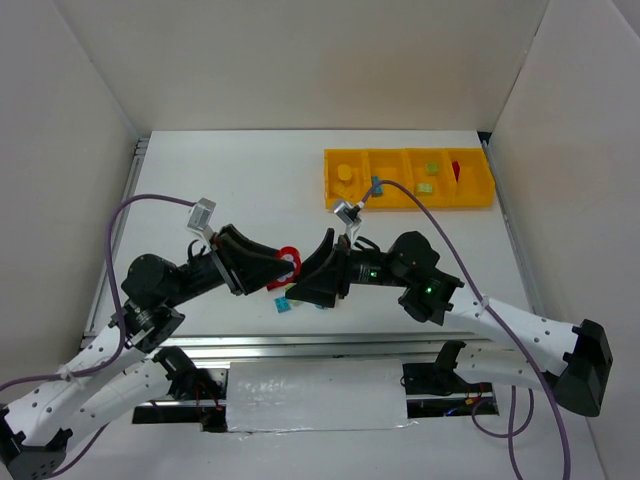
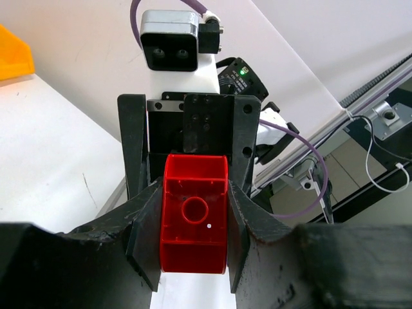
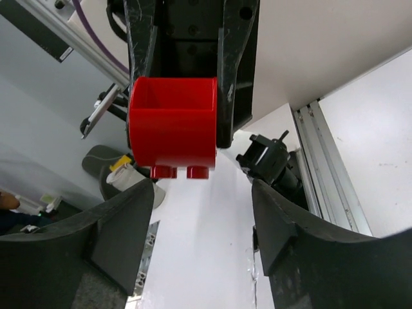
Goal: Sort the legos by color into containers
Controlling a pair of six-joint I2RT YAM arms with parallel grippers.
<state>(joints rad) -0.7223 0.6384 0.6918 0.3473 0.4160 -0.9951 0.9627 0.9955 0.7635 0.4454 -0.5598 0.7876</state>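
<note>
Left wrist view: we see the red lego [image 2: 193, 241] pinched between the two fingers [image 2: 147, 232] of the left gripper [image 2: 193, 193], with its hollow underside turned to this camera.
Place of the red lego: it is between the two grippers, over the near middle part of the table [image 1: 220, 170], well apart from the tray.
Studs: in the right wrist view two studs show at its lower edge.
Right gripper [image 3: 203, 193]: it faces the left one head to head; its fingers are spread, and we see a gap between each of them and the red lego.
Loose piece: a light blue lego [image 1: 283, 303] lies on the table just beside the grippers, on the near side.
Yellow tray [image 1: 345, 200]: it stands at the far right of the table, with four compartments in a row.
Contents, from the left: a yellow lego [image 1: 345, 175], a blue lego [image 1: 377, 185], two light green legos [image 1: 432, 168], a small red lego [image 1: 455, 170].
</note>
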